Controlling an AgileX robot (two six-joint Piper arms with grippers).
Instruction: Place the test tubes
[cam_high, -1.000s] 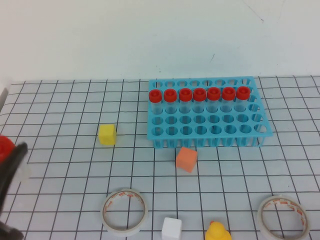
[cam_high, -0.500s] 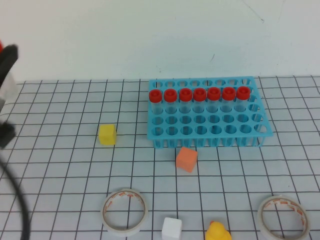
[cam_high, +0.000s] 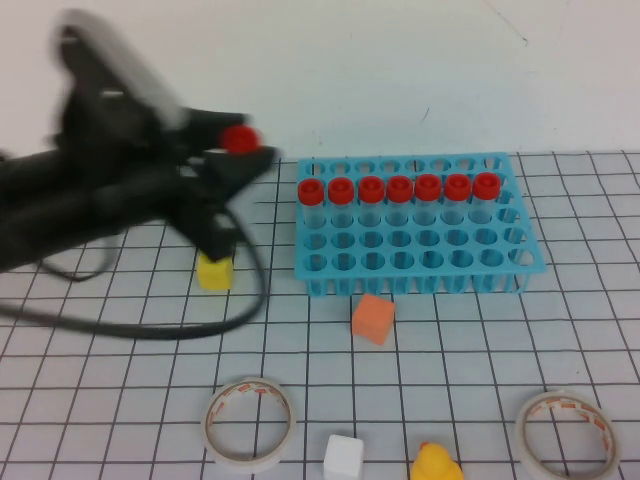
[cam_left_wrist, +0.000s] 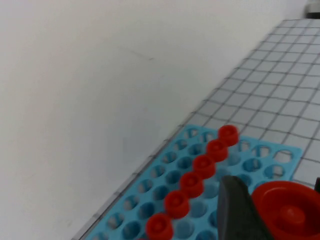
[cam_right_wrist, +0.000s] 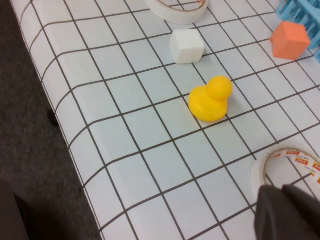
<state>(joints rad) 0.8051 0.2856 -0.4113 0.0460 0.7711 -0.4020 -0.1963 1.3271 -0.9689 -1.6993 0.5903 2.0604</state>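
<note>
A blue test tube rack (cam_high: 420, 262) stands at the back of the gridded table, with a row of several red-capped tubes (cam_high: 400, 188) in it. My left gripper (cam_high: 245, 152) hangs just left of the rack's far-left corner, shut on a red-capped test tube (cam_high: 237, 138). In the left wrist view the tube's red cap (cam_left_wrist: 289, 210) sits between my dark fingers (cam_left_wrist: 237, 210), above the rack (cam_left_wrist: 150, 187). My right gripper (cam_right_wrist: 287, 215) is shut with nothing in it, low over the table's front right, beside a tape roll (cam_right_wrist: 287, 162).
A yellow cube (cam_high: 214, 272) lies under the left arm. An orange cube (cam_high: 373, 318) sits in front of the rack. Two tape rolls (cam_high: 249, 422) (cam_high: 565, 432), a white cube (cam_high: 343, 457) and a yellow duck (cam_high: 436, 464) line the front edge.
My left arm has swept in from the table's left edge, up and to the right, bringing the red-capped tube close to the rack. The right arm has not moved.
</note>
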